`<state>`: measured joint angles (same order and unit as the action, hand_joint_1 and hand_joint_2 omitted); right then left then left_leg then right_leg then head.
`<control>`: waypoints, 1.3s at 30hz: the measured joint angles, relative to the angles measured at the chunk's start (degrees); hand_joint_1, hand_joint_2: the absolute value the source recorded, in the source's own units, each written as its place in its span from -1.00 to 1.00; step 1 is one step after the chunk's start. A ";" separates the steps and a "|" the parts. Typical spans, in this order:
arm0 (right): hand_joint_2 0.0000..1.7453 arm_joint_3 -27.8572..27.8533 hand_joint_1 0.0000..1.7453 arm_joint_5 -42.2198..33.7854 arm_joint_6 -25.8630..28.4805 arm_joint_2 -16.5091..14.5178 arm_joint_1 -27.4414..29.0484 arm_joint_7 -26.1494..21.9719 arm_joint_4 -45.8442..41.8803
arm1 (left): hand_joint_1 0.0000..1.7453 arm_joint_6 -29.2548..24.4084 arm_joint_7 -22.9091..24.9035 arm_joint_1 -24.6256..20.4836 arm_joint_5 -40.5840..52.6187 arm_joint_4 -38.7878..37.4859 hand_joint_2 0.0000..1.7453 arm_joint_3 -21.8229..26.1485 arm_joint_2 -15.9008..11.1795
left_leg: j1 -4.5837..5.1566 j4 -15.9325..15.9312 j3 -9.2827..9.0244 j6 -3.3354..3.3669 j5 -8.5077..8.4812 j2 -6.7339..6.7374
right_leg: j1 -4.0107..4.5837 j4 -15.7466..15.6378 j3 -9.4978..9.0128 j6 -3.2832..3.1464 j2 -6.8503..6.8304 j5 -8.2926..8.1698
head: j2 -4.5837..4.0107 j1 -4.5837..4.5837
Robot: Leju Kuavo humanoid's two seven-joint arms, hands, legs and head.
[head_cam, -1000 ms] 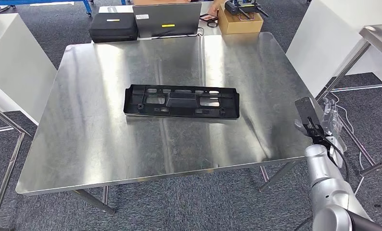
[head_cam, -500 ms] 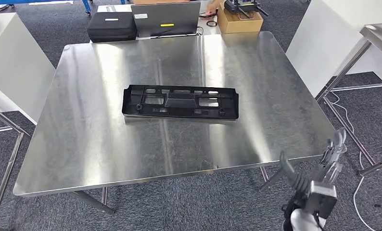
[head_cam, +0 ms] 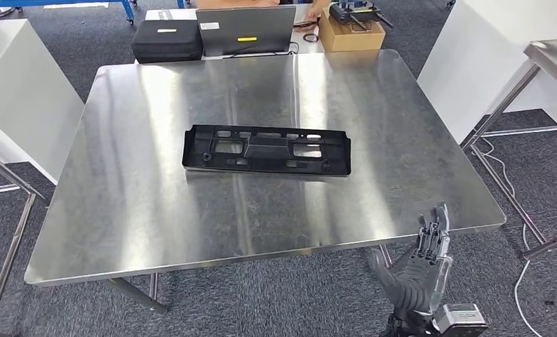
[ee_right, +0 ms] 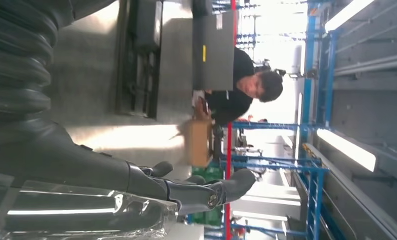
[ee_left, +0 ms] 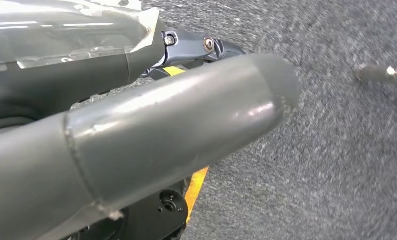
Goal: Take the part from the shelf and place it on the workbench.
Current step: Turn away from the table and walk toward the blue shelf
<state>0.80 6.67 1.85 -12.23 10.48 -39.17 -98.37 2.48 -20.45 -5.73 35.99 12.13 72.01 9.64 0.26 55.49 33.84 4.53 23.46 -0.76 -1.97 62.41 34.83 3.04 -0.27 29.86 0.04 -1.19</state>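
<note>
- The black plastic part (head_cam: 266, 149) lies flat at the centre of the frame, long side across, on the steel workbench (head_cam: 121, 210).
- The right hand (head_cam: 417, 284) sits at the lower right of the frame, below the bench's near edge, its fingers (head_cam: 430, 235) straight and spread, holding nothing.
- The part is well apart from those fingers, up and to the left of them.
- The left hand (ee_left: 136, 135) shows close up over grey carpet; I cannot tell whether it holds anything or how far its fingers are apart.
- At the top of the frame stand a laptop (head_cam: 245, 29), a black case (head_cam: 167, 38) and a cardboard box (head_cam: 351, 31).
- A person (ee_right: 241, 92) sits behind the laptop.
</note>
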 joint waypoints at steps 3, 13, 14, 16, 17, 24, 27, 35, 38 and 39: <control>1.00 0.68 -1.00 -0.04 -0.53 -0.34 -0.03 0.01 1.40 | -1.00 -0.21 0.41 0.00 -0.39 0.00 -1.00 1.05 0.47 | 0.31 0.05 0.78 0.12 -0.52 0.00 | 0.30 9.75 2.95 -0.45 0.05 4.82 | 0.00 0.15; 1.00 3.65 -1.00 0.96 -3.31 -1.37 -2.27 0.39 5.07 | -1.00 -6.98 2.78 -0.04 -2.76 0.13 -1.00 4.15 1.45 | 0.69 4.45 4.36 -2.67 0.28 -0.28 | -0.87 -6.33 -6.66 -0.37 0.25 -0.83 | 0.00 0.08; 1.00 3.75 -1.00 1.07 -3.44 -1.57 -2.45 0.48 5.18 | -1.00 -7.93 3.13 -0.02 -2.92 0.13 -1.00 4.39 1.61 | 0.57 7.42 5.54 -3.18 2.85 -0.05 | -1.00 -6.42 -6.16 -0.39 0.14 -1.40 | 0.00 -0.11; 1.00 3.79 -1.00 1.18 -3.53 -1.81 -2.70 0.66 5.32 | -1.00 -10.07 4.12 -0.08 -3.08 0.12 -1.00 4.84 1.86 | 0.28 16.02 8.50 -3.70 9.14 0.46 | -1.12 -6.69 -5.24 -0.86 0.01 -2.63 | 0.00 -0.56; 1.00 3.73 -1.00 1.19 -3.53 -1.82 -2.77 0.74 5.37 | -1.00 -11.08 4.61 -0.11 -2.97 0.11 -1.00 5.01 1.98 | 0.19 20.05 9.57 -3.73 11.36 0.57 | -1.20 -6.73 -4.67 -1.00 -0.10 -3.17 | 0.00 -0.63; 1.00 3.03 -1.00 -0.12 -2.99 -2.23 -2.96 2.19 6.08 | -1.00 -13.29 5.23 -0.40 -0.85 0.11 -1.00 5.09 2.48 | -1.15 6.50 -4.22 -4.06 7.48 0.43 | -0.90 -5.76 -2.32 0.14 -0.33 -5.15 | 0.00 -0.99; 1.00 2.33 -1.00 -1.28 -2.50 -2.45 -3.35 2.84 6.58 | -1.00 -13.79 5.43 -0.62 -0.54 0.09 -1.00 4.99 2.76 | -1.17 3.74 -5.04 -3.47 7.19 0.26 | -0.25 -4.31 -0.51 1.24 -0.30 -5.68 | 0.00 -0.91; 1.00 0.31 -1.00 -3.37 0.05 -2.81 -4.49 5.81 8.20 | -1.00 -14.39 7.40 -0.48 -0.54 0.09 -1.00 4.87 3.25 | 2.40 3.80 0.73 0.60 2.93 0.55 | 2.59 11.82 2.72 -1.24 -0.08 3.56 | 0.00 -0.09; 1.00 0.11 -1.00 -3.77 0.18 -2.97 -5.07 5.97 8.38 | -1.00 -14.49 7.44 -0.66 -0.50 -0.03 -1.00 4.80 3.88 | 3.40 3.81 1.74 1.21 1.52 0.62 | 4.50 0.85 -5.64 -5.74 0.14 1.31 | 0.00 -0.98; 1.00 0.02 -1.00 -4.08 0.46 -3.02 -5.42 6.06 8.33 | -1.00 -14.58 7.37 -0.78 -0.36 -0.12 -1.00 4.76 4.26 | 2.95 3.80 2.00 0.86 0.98 0.69 | 4.76 -2.77 -7.70 -7.04 0.09 1.37 | 0.00 -1.45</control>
<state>0.81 2.59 2.31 -15.26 5.06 -33.11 -90.05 -12.10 -13.09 -6.51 35.64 12.02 76.77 13.91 3.21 59.29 35.84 5.38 24.44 -0.07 2.79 59.64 27.13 -4.01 -0.18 31.24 0.04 -2.64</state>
